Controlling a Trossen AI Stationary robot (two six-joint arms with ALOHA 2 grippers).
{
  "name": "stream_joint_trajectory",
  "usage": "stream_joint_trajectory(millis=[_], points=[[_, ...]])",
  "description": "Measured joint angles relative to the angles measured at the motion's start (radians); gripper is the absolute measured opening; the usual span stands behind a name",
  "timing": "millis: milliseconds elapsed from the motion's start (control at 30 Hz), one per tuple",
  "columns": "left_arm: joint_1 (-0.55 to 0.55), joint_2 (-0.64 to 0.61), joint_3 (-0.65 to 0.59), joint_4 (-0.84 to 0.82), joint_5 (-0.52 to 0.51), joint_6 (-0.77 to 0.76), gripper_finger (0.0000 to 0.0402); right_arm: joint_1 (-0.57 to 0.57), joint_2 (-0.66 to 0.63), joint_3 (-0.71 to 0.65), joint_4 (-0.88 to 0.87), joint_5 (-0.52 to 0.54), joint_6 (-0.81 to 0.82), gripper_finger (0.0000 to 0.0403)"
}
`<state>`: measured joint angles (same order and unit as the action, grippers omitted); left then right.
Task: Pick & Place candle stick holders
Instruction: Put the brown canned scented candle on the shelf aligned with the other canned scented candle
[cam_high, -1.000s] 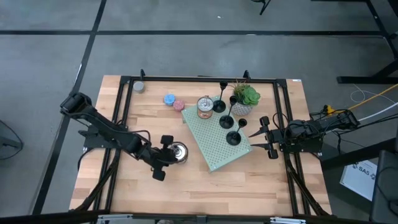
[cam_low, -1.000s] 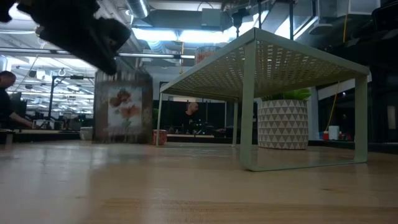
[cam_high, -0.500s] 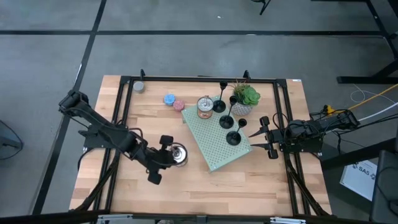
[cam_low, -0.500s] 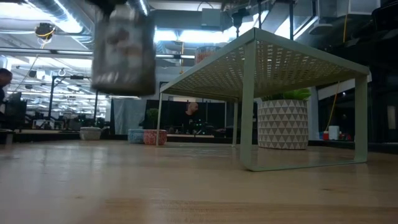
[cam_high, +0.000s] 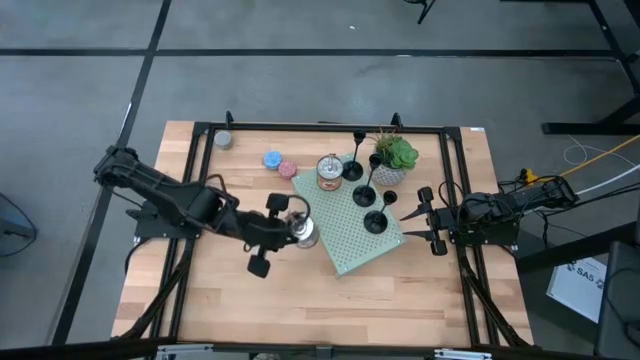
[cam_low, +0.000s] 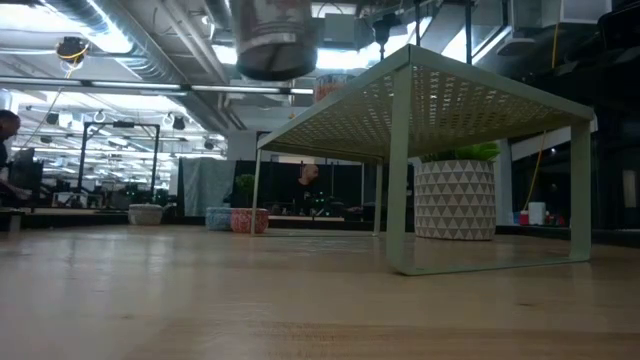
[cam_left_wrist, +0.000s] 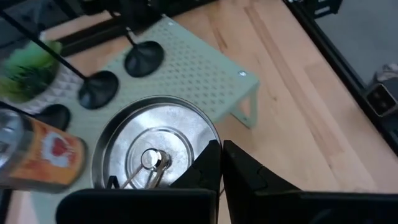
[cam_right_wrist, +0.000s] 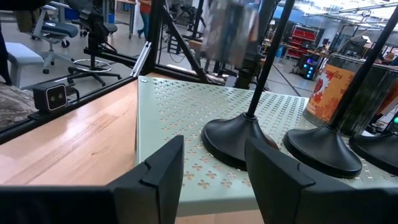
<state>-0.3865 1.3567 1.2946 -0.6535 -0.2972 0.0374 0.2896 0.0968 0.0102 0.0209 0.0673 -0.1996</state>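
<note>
Three matte-black candle stick holders (cam_high: 364, 195) stand by their round bases on the green perforated shelf (cam_high: 345, 245). They also show in the left wrist view (cam_left_wrist: 97, 89) and the right wrist view (cam_right_wrist: 239, 140). My left gripper (cam_left_wrist: 222, 168) is shut on an open silver tin (cam_high: 303, 232), held in the air at the shelf's left edge. The tin shows high up in the low view (cam_low: 275, 40). My right gripper (cam_high: 430, 220) is open and empty at the shelf's right side, its fingers pointing at the holders. My left gripper pinches the tin's rim wall (cam_left_wrist: 214, 138), one finger inside the tin and one outside. The fingers come from above, slanting from the table's left. The tin hangs upright, its open top up, lifted clear of the table.
An orange-labelled tin (cam_high: 328, 172) stands on the shelf's far corner. A potted plant (cam_high: 393, 160) stands behind the holders. Blue (cam_high: 272, 159) and pink (cam_high: 288, 169) candles and a small grey disc (cam_high: 223, 140) lie at the far left. Black frame rails line the table's sides.
My left gripper has lifted the silver tin off the table and carried it up and toward the table's right, to the green shelf's left edge. The tin has stayed upright.
</note>
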Motion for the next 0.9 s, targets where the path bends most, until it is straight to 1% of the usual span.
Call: stream_joint_trajectory(millis=[200, 467, 567, 733, 900], points=[[0.072, 0.000, 0.016, 0.033, 0.013, 0.046, 0.0002, 0.000, 0.000, 0.000, 0.000, 0.000, 0.000, 0.0172], [0.157, 0.026, 0.016, 0.128, 0.110, 0.124, 0.0002, 0.000, 0.000, 0.000, 0.000, 0.000, 0.000, 0.0172], [0.185, 0.047, 0.016, 0.152, 0.119, 0.144, 0.0002, 0.000, 0.000, 0.000, 0.000, 0.000, 0.000, 0.0172], [0.214, 0.082, 0.016, 0.224, 0.120, 0.197, 0.0002, 0.000, 0.000, 0.000, 0.000, 0.000, 0.000, 0.0172], [0.233, 0.121, 0.016, 0.299, 0.165, 0.221, 0.0002, 0.000, 0.000, 0.000, 0.000, 0.000, 0.000, 0.0172]])
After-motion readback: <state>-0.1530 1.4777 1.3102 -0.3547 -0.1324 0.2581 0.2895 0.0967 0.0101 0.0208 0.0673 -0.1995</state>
